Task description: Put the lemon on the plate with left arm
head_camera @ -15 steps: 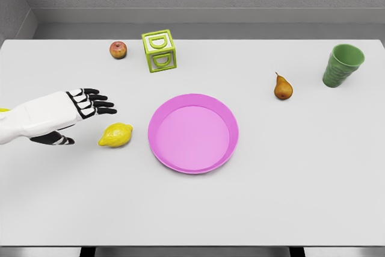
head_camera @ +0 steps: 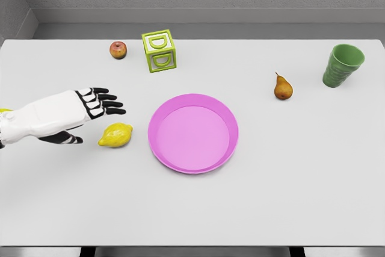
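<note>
Lemon on the table, just left of the pink plate, not touching its rim. Long axis roughly left-right, tilted slightly, nippled end toward the plate.

Left hand up-left of the lemon, arm in from the left edge. Fingers spread and stretched out, holding nothing, tips aimed right, past the lemon's far side rather than at it. Thumb low, just left of the lemon's blunt end, small gap visible. So: lemon down-right of the palm, sitting in the open space between thumb and fingers but below the fingers' line. No contact yet, by the look of it.

Right hand not in view; left the only candidate anyway, and close.

Likely next need: drop and shift toward the lemon, close across the short axis, thumb on the near side. Then a short carry right to the plate.

Risk, as a guess: round fruit rolling away from the thumb toward the plate on a glancing touch.

Elsewhere relative to the plate: green letter block and apple behind-left, pear and green cup behind-right. All well apart from the path.
</note>
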### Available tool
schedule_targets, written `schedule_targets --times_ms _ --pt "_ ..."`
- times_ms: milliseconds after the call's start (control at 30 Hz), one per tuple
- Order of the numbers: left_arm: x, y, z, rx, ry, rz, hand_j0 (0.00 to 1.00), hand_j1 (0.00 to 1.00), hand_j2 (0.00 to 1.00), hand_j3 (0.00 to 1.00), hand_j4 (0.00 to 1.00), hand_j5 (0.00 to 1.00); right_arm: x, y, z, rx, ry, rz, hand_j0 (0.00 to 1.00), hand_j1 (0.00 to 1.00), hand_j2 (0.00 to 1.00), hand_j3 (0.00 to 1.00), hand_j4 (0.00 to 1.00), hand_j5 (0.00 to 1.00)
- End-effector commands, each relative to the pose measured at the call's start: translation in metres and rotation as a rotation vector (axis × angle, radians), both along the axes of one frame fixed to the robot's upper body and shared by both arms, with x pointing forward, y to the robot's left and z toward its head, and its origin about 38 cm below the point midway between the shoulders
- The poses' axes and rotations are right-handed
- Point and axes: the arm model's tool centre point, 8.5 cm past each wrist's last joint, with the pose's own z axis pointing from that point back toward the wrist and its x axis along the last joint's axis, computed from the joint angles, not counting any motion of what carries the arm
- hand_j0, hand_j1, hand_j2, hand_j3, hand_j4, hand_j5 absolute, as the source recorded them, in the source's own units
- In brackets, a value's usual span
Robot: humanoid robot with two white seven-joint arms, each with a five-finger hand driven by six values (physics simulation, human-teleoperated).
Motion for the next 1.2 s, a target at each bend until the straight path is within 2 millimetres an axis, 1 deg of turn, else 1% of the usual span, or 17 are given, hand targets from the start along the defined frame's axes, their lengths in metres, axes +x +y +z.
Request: schedule_targets --times_ms 0,67,100,167,333,467,533,567,633,700,733,833,867,933,1167 --pt "-0.004 -0.007 -0.01 -0.001 0.029 -0.018 1.0 1.0 1.0 1.0 1.0 1.0 0.0 0.0 0.0 0.0 -0.001 0.001 1.0 1.0 1.0 1.0 1.0 1.0" --pt "-0.003 -0.008 -0.013 0.026 0.022 -0.023 1.0 1.0 1.0 1.0 1.0 1.0 0.0 0.0 0.0 0.0 0.0 0.001 1.0 1.0 1.0 1.0 1.0 1.0" --pt "-0.003 -0.012 -0.016 0.038 0.027 -0.031 1.0 1.0 1.0 1.0 1.0 1.0 0.0 0.0 0.0 0.0 0.0 0.001 1.0 1.0 1.0 1.0 1.0 1.0" --pt "-0.005 -0.013 -0.024 0.093 0.069 -0.04 1.0 1.0 1.0 1.0 1.0 1.0 0.0 0.0 0.0 0.0 -0.001 0.0 1.0 1.0 1.0 1.0 1.0 1.0" --pt "-0.002 -0.013 -0.022 0.088 0.062 -0.036 1.0 1.0 1.0 1.0 1.0 1.0 0.0 0.0 0.0 0.0 0.0 -0.001 1.0 1.0 1.0 1.0 1.0 1.0" --pt "0.001 -0.008 -0.023 0.082 0.072 -0.02 1.0 1.0 1.0 1.0 1.0 1.0 0.0 0.0 0.0 0.0 0.0 0.001 1.0 1.0 1.0 1.0 1.0 1.0" --pt "0.005 -0.004 -0.022 0.092 0.069 -0.007 1.0 1.0 1.0 1.0 1.0 1.0 0.0 0.0 0.0 0.0 0.0 -0.001 1.0 1.0 1.0 1.0 1.0 1.0" --pt "0.005 -0.004 -0.025 0.126 0.085 -0.011 1.0 1.0 1.0 1.0 1.0 1.0 0.0 0.0 0.0 0.0 0.0 0.001 1.0 1.0 1.0 1.0 1.0 1.0" --pt "0.008 -0.015 -0.028 0.127 0.08 -0.025 1.0 1.0 1.0 1.0 1.0 1.0 0.0 0.0 0.0 0.0 0.0 -0.001 1.0 1.0 1.0 1.0 1.0 1.0" --pt "0.01 -0.013 -0.03 0.136 0.078 -0.02 1.0 1.0 1.0 1.0 1.0 1.0 0.0 0.0 0.0 0.0 0.0 -0.001 1.0 1.0 1.0 1.0 1.0 1.0" --pt "0.015 -0.013 -0.026 0.134 0.065 -0.013 1.0 1.0 1.0 1.0 1.0 1.0 0.0 0.0 0.0 0.0 0.0 -0.001 1.0 1.0 1.0 1.0 1.0 1.0" --pt "0.021 -0.019 -0.035 0.132 0.067 -0.007 1.0 1.0 1.0 1.0 1.0 1.0 0.0 0.0 0.0 0.0 0.0 0.001 1.0 1.0 1.0 1.0 1.0 1.0" --pt "0.025 -0.017 -0.034 0.131 0.062 0.002 1.0 1.0 1.0 1.0 1.0 1.0 0.0 0.0 0.0 0.0 0.0 -0.001 1.0 1.0 1.0 1.0 1.0 1.0" --pt "0.028 -0.016 -0.037 0.134 0.07 0.009 1.0 1.0 1.0 1.0 1.0 1.0 0.0 0.0 0.0 0.0 0.0 0.001 1.0 1.0 1.0 1.0 1.0 1.0" --pt "0.027 -0.016 -0.039 0.134 0.076 0.008 1.0 1.0 1.0 1.0 1.0 1.0 0.0 0.0 0.0 0.0 0.0 -0.001 1.0 1.0 1.0 1.0 1.0 1.0"
